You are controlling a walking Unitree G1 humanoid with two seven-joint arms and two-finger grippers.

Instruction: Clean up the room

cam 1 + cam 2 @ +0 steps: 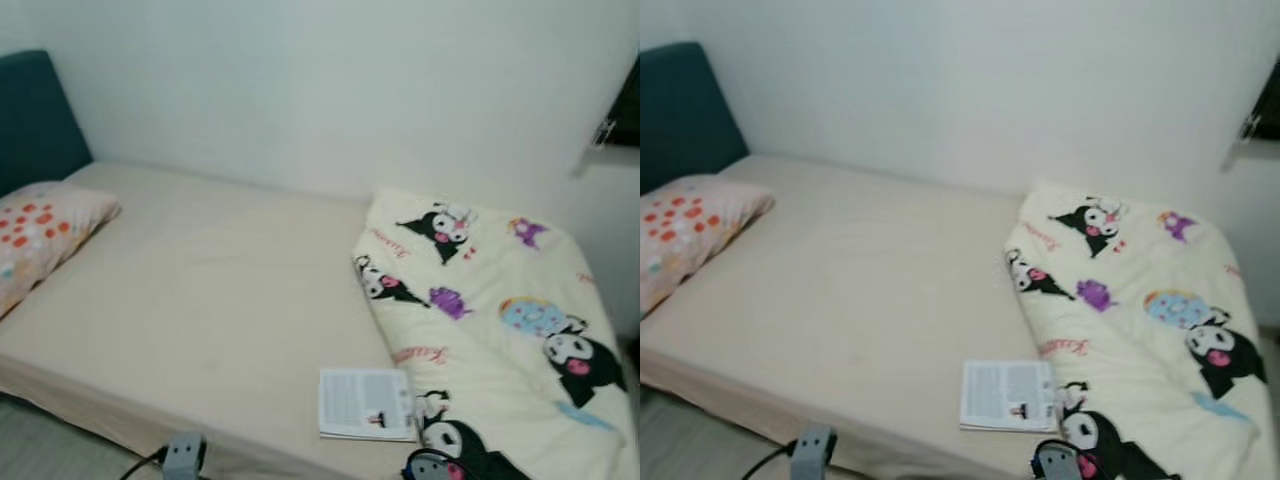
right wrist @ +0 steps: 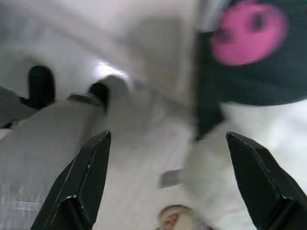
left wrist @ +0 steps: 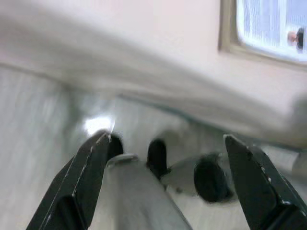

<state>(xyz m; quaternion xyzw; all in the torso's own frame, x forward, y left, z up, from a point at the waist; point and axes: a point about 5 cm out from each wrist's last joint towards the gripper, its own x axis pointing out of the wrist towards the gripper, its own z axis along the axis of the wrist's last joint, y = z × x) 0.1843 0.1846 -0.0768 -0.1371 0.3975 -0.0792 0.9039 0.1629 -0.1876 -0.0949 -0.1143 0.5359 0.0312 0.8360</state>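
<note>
A beige-sheeted bed (image 1: pixel 210 300) stands along the white wall. A cream duvet (image 1: pixel 500 310) printed with black cartoon figures lies bunched over its right part. Beside the duvet, near the front edge, lies a booklet (image 1: pixel 365 403); its corner (image 3: pixel 268 24) appears in the left wrist view. A pillow (image 1: pixel 35 240) with orange spots rests at the left end. My left gripper (image 3: pixel 165 139) hangs open below the bed's front edge, holding nothing. My right gripper (image 2: pixel 168 136) is open too, low beside the duvet's black and pink figure (image 2: pixel 249 43).
A dark teal headboard (image 1: pixel 35 115) rises behind the pillow. A dark window or panel shows on the wall at the far right. Pale floor (image 1: pixel 40 445) lies before the bed at the lower left.
</note>
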